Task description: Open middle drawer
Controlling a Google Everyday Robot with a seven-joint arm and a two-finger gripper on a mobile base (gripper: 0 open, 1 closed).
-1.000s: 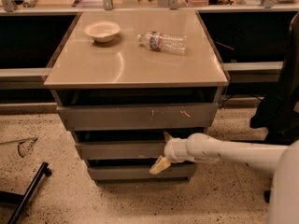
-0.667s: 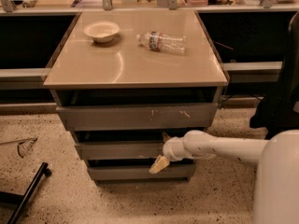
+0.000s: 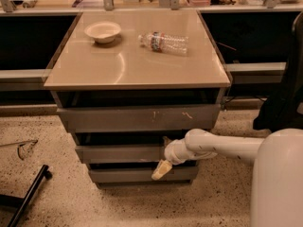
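The grey cabinet has three handleless drawers. The middle drawer point(image 3: 118, 153) is the plain flat front below the scratched top front point(image 3: 137, 118). My gripper point(image 3: 163, 155) is at the right half of the middle front, on a white arm that comes in from the right. Its fingers stand apart. The upper one reaches into the dark gap above the middle front. The pale lower fingertip point(image 3: 161, 170) hangs in front of the gap below it. All three fronts stick out a little in steps.
The short bottom drawer point(image 3: 137, 175) sits beneath. On the tan cabinet top point(image 3: 128, 65) stand a white bowl point(image 3: 102, 31) and a lying plastic bottle point(image 3: 163, 42). A black chair leg point(image 3: 28, 195) lies on the speckled floor at left. My white body point(image 3: 279, 183) fills the right corner.
My arm and body have come further into view at the right. The gripper stays at the same spot on the middle front. The drawer has not visibly moved.
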